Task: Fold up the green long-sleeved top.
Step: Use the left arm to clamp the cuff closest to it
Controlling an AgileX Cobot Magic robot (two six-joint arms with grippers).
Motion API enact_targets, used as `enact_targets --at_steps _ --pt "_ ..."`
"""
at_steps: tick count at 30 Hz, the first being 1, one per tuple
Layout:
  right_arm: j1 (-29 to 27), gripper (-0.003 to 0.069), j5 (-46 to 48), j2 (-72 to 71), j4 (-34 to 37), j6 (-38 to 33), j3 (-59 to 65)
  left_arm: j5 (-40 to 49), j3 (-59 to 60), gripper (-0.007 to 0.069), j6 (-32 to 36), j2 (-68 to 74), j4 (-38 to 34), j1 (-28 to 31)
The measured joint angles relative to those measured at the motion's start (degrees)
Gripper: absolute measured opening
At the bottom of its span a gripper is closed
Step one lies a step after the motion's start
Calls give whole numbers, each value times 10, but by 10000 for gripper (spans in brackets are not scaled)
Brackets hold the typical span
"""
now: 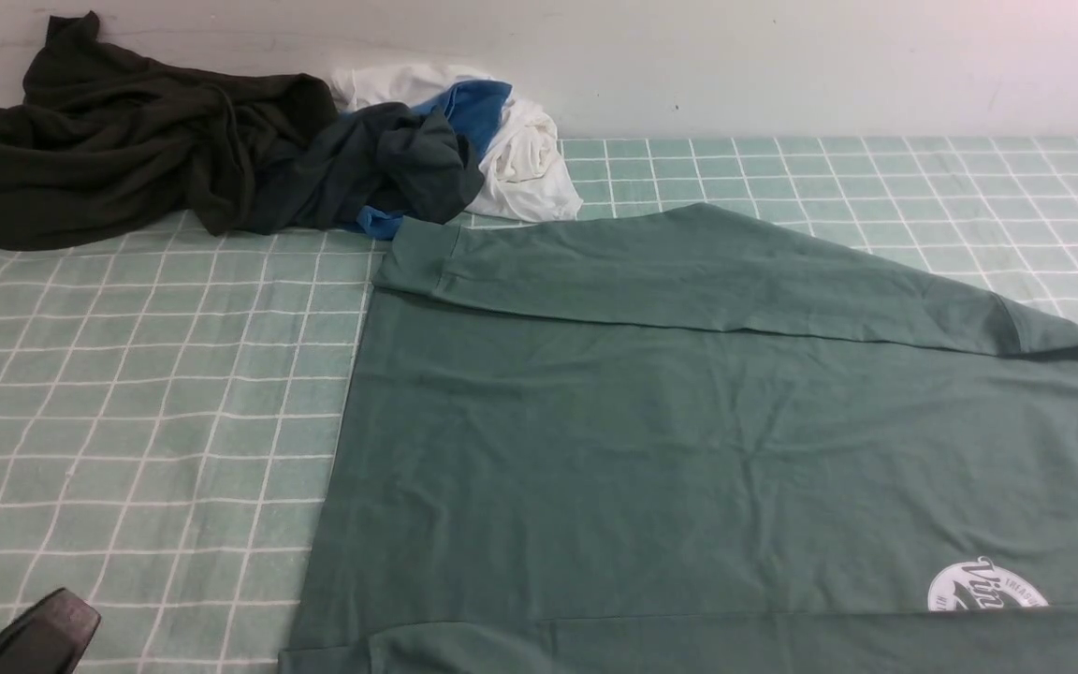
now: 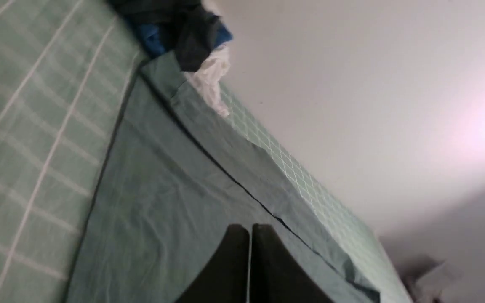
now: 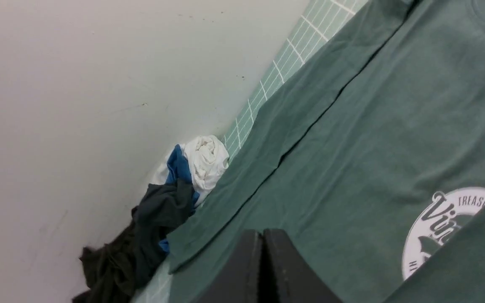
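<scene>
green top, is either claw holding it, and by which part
Nothing is held: the left claw and right claw are shut empty, off the green top.

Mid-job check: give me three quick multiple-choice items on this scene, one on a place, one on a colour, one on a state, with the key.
1. Where does the pile of other clothes lie?
A) on the middle of the green long-sleeved top
B) at the far left of the checked cloth, against the wall
C) at the near right edge

2. What colour is the logo print?
A) white
B) yellow
C) red

3. How does the left gripper stand?
A) wide open
B) shut on a sleeve
C) shut, holding nothing

Key: B, the heap sits by the wall beyond the top's far left corner; A, the round print is white with script lettering; C, the left wrist view shows its fingers pressed together with nothing between them.
</scene>
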Motion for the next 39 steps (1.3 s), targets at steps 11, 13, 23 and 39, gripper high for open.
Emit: enact_targets --at_steps 11,13,23,39 --pt "11 -14 132 283 -108 -321 -295 252 -331 -3 116 394 380 -36" --pt "13 -14 199 353 -121 -359 -360 289 -372 0 102 452 443 -69" --pt "132 -14 471 545 -134 -390 -455 351 -408 209 43 698 523 -279" --pt "171 -14 490 560 -193 -378 -456 232 -524 399 45 986 534 -335"
